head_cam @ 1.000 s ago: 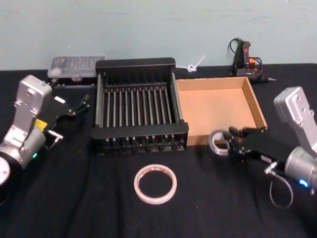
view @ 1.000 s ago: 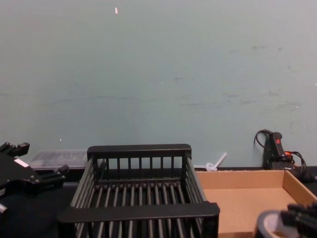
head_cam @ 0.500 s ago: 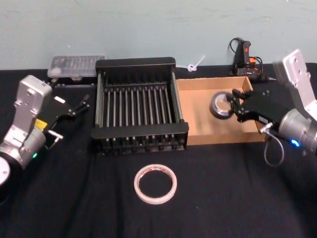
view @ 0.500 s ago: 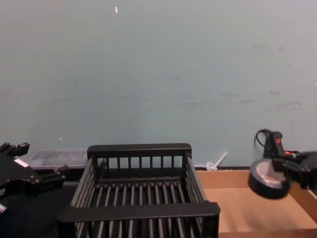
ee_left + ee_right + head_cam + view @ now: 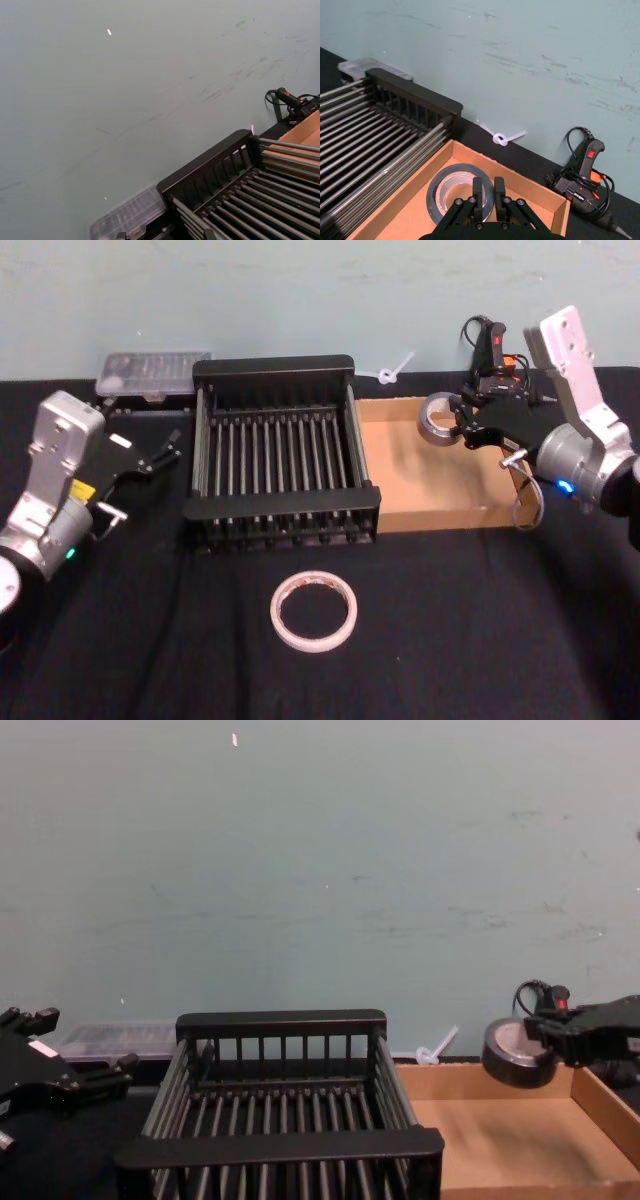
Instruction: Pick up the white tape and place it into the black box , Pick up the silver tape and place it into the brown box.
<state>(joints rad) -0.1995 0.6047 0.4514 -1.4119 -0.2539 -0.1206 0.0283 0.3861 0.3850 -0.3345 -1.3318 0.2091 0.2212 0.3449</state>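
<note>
My right gripper (image 5: 458, 426) is shut on the silver tape (image 5: 429, 426), a small grey roll. It holds the roll in the air over the back part of the brown box (image 5: 430, 485). In the right wrist view the fingers (image 5: 478, 192) pinch the roll's wall (image 5: 451, 176) above the cardboard floor (image 5: 405, 212). From the chest the roll (image 5: 508, 1055) hangs above the tray (image 5: 500, 1140). The white tape (image 5: 313, 612) lies flat on the black cloth in front of the black box (image 5: 272, 367). To the left of the crate, my left gripper (image 5: 158, 451) is parked and open.
A clear plastic case (image 5: 155, 375) sits behind the crate's left corner. A black glue gun (image 5: 493, 352) with its cord and a white zip tie (image 5: 392, 370) lie behind the brown box, close to my right gripper. The wall stands just past the table's back edge.
My right gripper has lifted the silver tape from the table in front of the brown box and carried it back over the box. The left arm and the white tape have not moved.
</note>
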